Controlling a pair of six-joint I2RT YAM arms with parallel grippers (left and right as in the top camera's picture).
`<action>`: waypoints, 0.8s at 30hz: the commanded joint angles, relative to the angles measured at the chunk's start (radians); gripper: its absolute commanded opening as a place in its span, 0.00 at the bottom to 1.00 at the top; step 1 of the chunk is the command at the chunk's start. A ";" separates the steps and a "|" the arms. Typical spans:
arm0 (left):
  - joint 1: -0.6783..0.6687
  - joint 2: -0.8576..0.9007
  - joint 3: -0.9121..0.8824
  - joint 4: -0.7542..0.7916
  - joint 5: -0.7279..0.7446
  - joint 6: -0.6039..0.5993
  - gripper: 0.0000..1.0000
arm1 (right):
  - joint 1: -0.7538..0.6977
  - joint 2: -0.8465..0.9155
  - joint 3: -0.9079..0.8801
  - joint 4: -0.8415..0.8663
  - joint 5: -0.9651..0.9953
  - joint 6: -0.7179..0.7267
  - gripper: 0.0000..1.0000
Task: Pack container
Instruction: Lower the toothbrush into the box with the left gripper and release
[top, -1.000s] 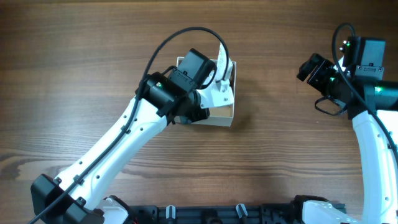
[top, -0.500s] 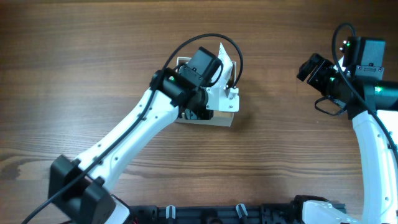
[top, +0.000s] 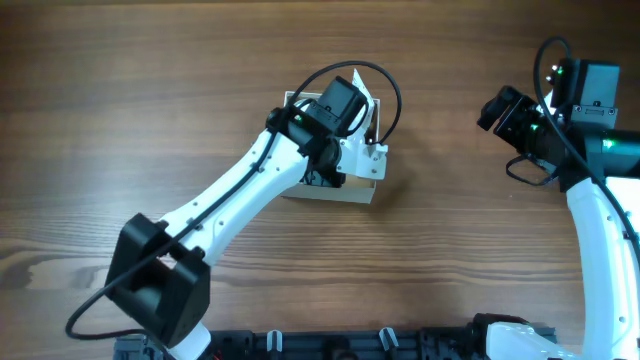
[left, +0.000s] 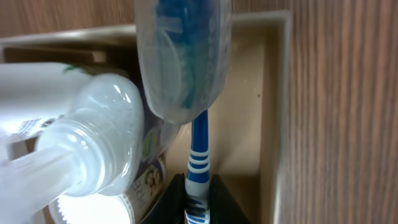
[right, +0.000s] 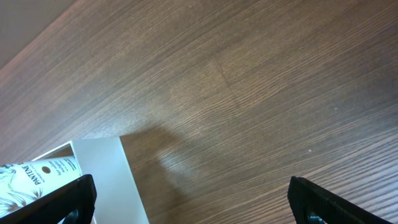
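The container (top: 362, 193) is a square white-walled cardboard box at the table's middle, mostly under my left arm. In the left wrist view its tan inside (left: 242, 106) shows. My left gripper (left: 199, 198) is shut on a blue-and-white toothbrush (left: 198, 146) with a clear cap over its head (left: 183, 56), held over the box's right side. A clear bottle (left: 93, 134) and a white tube lie beside it in the box. My right gripper (right: 189, 199) is open and empty, up at the right (top: 505, 110), with the box's white wall (right: 106, 177) at its lower left.
A Pantene-labelled sachet (right: 37, 174) lies in the box. A white lid (left: 93, 208) shows below the bottle. Bare wooden table (top: 150, 90) surrounds the box on all sides.
My left arm has swung right and forward over the box, carrying its gripper toward the box's right side. The right arm has not moved.
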 joint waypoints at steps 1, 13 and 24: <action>-0.002 0.016 0.011 0.000 -0.055 0.033 0.14 | -0.002 0.010 0.018 0.000 -0.011 0.008 1.00; -0.033 -0.076 0.012 -0.017 -0.049 -0.294 0.40 | -0.002 0.011 0.018 0.000 -0.011 0.008 1.00; 0.057 -0.369 0.012 -0.144 -0.050 -0.818 0.35 | -0.002 0.010 0.018 0.000 -0.011 0.008 1.00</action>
